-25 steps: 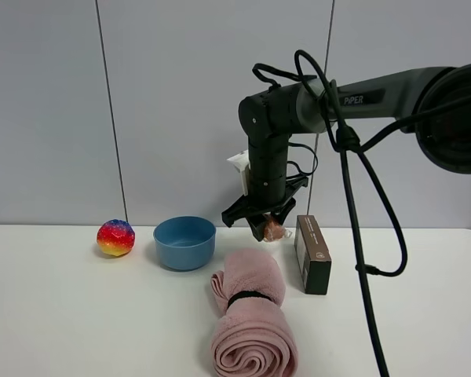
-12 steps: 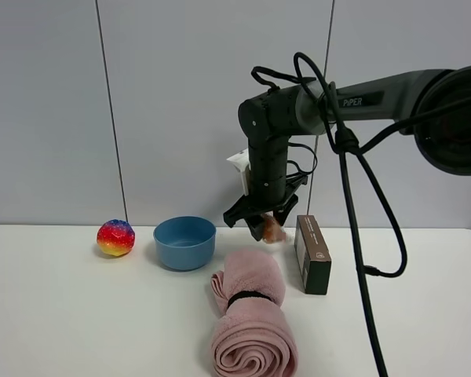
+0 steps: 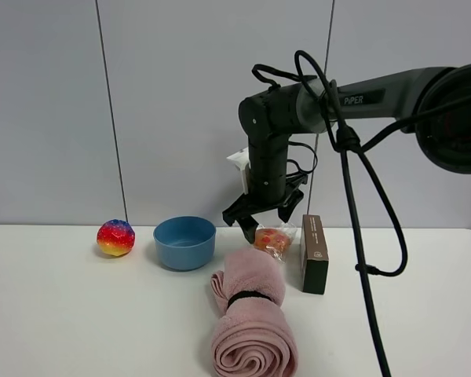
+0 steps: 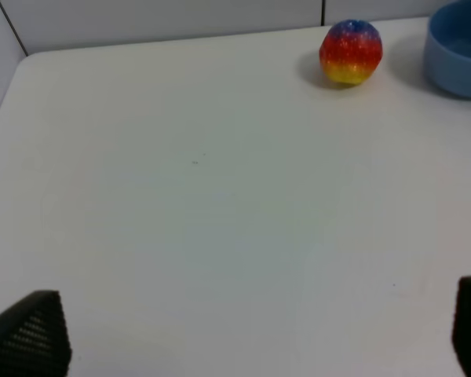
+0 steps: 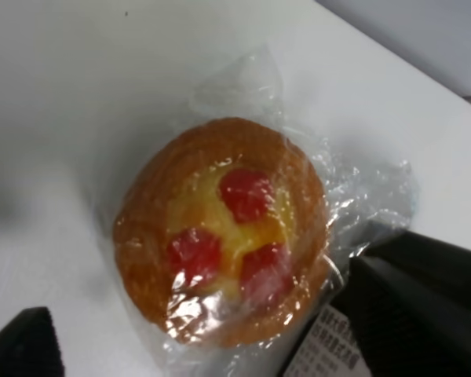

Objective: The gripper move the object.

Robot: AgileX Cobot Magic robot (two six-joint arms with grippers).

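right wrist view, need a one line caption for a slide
Wrapped pastry lying on the white table under the open jaws.

Rainbow ball [image 3: 115, 238] left of blue bowl [image 3: 184, 243]; rolled pink towel [image 3: 251, 318] beside dark box [image 3: 315, 254]; white table [image 3: 78, 322].

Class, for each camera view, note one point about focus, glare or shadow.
Exterior high: even light, sharp throughout. Left wrist: the ball casts a soft shadow. Right wrist: glare flecks on the pastry wrap; right fingers out of focus.
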